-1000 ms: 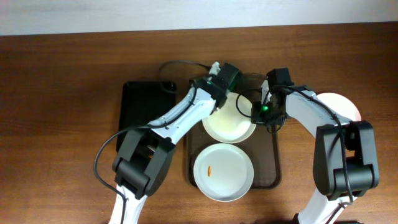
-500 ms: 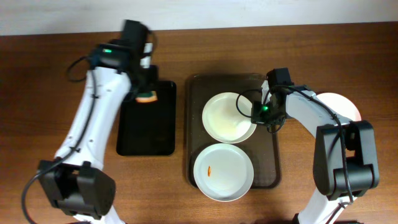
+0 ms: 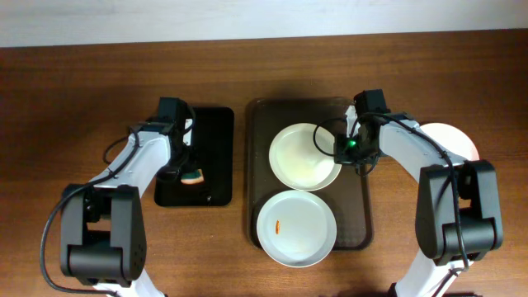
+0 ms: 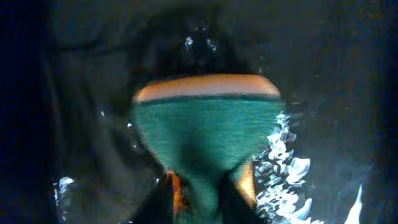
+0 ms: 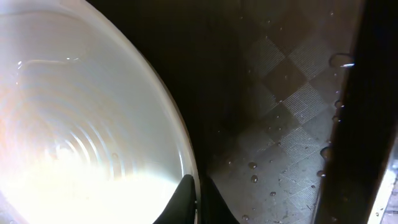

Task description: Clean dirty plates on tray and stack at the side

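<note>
A dark brown tray (image 3: 356,216) holds two white plates. The far plate (image 3: 301,157) looks wiped; the near plate (image 3: 295,228) has a small orange-red smear. A third white plate (image 3: 452,139) lies on the table right of the tray, partly hidden by my right arm. My right gripper (image 3: 338,154) is shut on the far plate's right rim, which shows in the right wrist view (image 5: 93,124) with the fingers (image 5: 198,200) pinching it. My left gripper (image 3: 188,169) is opening to let go of a green and orange sponge (image 4: 208,134) over the black sponge tray (image 3: 216,153).
The black sponge tray is wet, with foam and water showing in the left wrist view (image 4: 286,168). Water drops lie on the brown tray's patterned floor (image 5: 292,118). Bare wooden table (image 3: 74,107) lies at the left and far right.
My left arm left the far plate with the sponge, swung left, and came down onto the black sponge tray. My right gripper and the plates have not moved.
</note>
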Robot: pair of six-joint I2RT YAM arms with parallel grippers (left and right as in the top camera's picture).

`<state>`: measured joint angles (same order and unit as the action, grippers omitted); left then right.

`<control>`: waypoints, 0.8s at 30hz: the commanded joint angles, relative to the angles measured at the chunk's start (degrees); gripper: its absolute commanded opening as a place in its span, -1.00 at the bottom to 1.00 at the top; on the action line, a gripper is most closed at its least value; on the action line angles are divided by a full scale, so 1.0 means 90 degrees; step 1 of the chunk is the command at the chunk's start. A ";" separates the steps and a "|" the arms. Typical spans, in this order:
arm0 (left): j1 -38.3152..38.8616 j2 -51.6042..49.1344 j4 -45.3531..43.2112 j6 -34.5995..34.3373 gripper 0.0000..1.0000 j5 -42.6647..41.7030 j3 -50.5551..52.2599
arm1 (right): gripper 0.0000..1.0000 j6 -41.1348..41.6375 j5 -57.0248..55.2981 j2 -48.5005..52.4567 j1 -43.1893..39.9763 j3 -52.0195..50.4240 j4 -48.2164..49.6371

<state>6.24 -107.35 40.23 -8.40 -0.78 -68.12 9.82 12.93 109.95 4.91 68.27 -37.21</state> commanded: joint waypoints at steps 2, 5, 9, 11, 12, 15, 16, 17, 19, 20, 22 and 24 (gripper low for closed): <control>-0.0002 0.0163 0.0180 0.0233 0.22 0.0058 -0.0029 | -0.92 -0.0114 -0.0172 0.0117 -0.0049 -0.0044 0.0017; -0.0002 0.0508 0.0629 0.0233 0.29 0.0061 -0.0430 | -0.92 -0.0112 -0.0146 0.0073 -0.0049 0.0112 -0.0087; -0.0012 0.1416 0.0974 0.0228 0.61 0.0061 -0.0748 | -0.92 -0.0109 -0.0121 -0.0107 -0.0049 0.0600 -0.0534; -0.0168 0.1928 0.1044 0.0097 0.72 0.0024 -0.0748 | -0.92 -0.0114 -0.0117 -0.0146 -0.0049 0.0971 -0.0831; -0.0347 0.2244 0.1093 0.0034 1.00 -0.0087 -0.0748 | -0.92 -0.0160 -0.0075 -0.0182 -0.0041 0.1173 -0.0988; -0.1105 0.3198 0.1226 0.0012 0.99 -0.0393 -0.0748 | -0.92 -0.0403 -0.0007 -0.0299 0.0165 0.2006 -0.1651; -0.1358 0.3497 0.1299 0.0015 0.99 -0.0393 -0.0748 | -0.92 -0.0403 -0.0007 -0.0321 0.0282 0.2319 -0.1865; -0.1557 0.3735 0.1341 0.0015 0.99 -0.0391 -0.0748 | -0.92 -0.0401 -0.0005 -0.0321 0.0432 0.2647 -0.2081; -0.1906 0.4158 0.1399 0.0017 0.99 -0.0389 -0.0748 | -0.92 -0.0374 -0.0007 -0.0321 0.0811 0.3101 -0.2256; -0.2079 0.4413 0.1455 0.0017 0.99 -0.0389 -0.0748 | -0.92 -0.0308 -0.0019 -0.0321 0.1287 0.3252 -0.2101; -0.2081 0.4493 0.1596 0.0017 0.99 -0.0389 -0.0748 | -0.92 0.0041 -0.0369 -0.0299 0.1780 0.3249 -0.1768; -0.2081 0.4490 0.1676 0.0017 0.99 -0.0391 -0.0748 | -0.92 0.0039 -0.0578 -0.0236 0.2183 0.3249 -0.1404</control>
<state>-12.25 -67.48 54.65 -7.75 -3.27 -74.11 8.51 10.39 108.84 20.25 96.23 -52.14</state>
